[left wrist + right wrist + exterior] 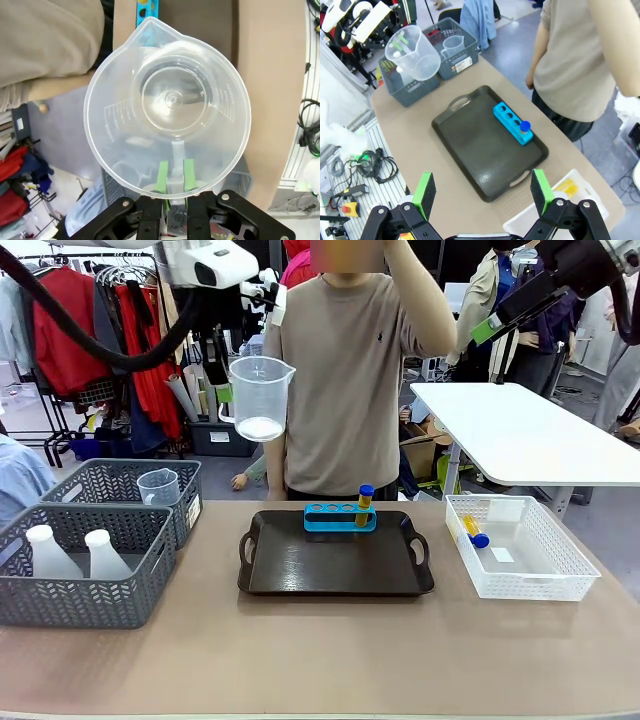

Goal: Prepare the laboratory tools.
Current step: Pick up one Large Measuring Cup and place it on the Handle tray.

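Observation:
My left gripper [175,177] is shut on the handle of a clear measuring beaker [167,105]. It holds the beaker [260,398] upright, high above the table's left side, in front of the person. One yellow-orange tube with a blue cap [365,502] stands in the blue rack [338,518] on the dark tray [335,570]. Another tube [475,532] lies in the white basket [520,580]. Two white flasks [45,550] stand in the near grey basket [80,605]. My right gripper [483,192] is open and holds nothing, high at the right [495,325].
A second clear beaker [158,485] sits in the far grey basket [185,475]. The person stands at the far edge behind the tray. A white side table [520,430] is at the back right. Cables [370,167] lie beyond the table's side.

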Controlling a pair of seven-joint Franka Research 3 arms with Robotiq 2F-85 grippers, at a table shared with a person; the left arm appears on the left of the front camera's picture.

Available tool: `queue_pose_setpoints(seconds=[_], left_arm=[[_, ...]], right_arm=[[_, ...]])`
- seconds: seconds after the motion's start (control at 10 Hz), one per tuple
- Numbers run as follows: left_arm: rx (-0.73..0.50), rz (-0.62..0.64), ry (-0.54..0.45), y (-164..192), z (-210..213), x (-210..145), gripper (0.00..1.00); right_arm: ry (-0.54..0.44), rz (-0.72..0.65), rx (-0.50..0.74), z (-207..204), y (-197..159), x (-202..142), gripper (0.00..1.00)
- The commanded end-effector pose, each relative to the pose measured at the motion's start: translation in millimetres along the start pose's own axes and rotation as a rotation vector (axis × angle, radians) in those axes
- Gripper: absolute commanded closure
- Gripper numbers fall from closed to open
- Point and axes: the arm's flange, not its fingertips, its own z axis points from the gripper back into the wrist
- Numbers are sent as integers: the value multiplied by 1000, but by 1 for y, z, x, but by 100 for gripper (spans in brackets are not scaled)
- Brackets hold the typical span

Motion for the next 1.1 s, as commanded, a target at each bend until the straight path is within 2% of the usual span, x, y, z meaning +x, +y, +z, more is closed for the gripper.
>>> queue_pose_setpoints(seconds=[0.0, 0.4, 0.6, 0.7, 1.0], left_arm=[[12, 8, 1, -4, 6, -7, 100], [4, 3, -3, 1, 2, 0, 100], [-63, -142, -52, 21, -23, 10, 100], [-4, -121, -18, 26, -40, 23, 100], [-49, -170, -13, 43, -100, 54, 100]], right_arm=[[-9, 3, 5, 0, 1, 1, 0], [-9, 3, 5, 0, 1, 1, 0], [-9, 3, 5, 0, 1, 1, 0], [-9, 3, 5, 0, 1, 1, 0], [-9, 3, 5, 0, 1, 1, 0]])
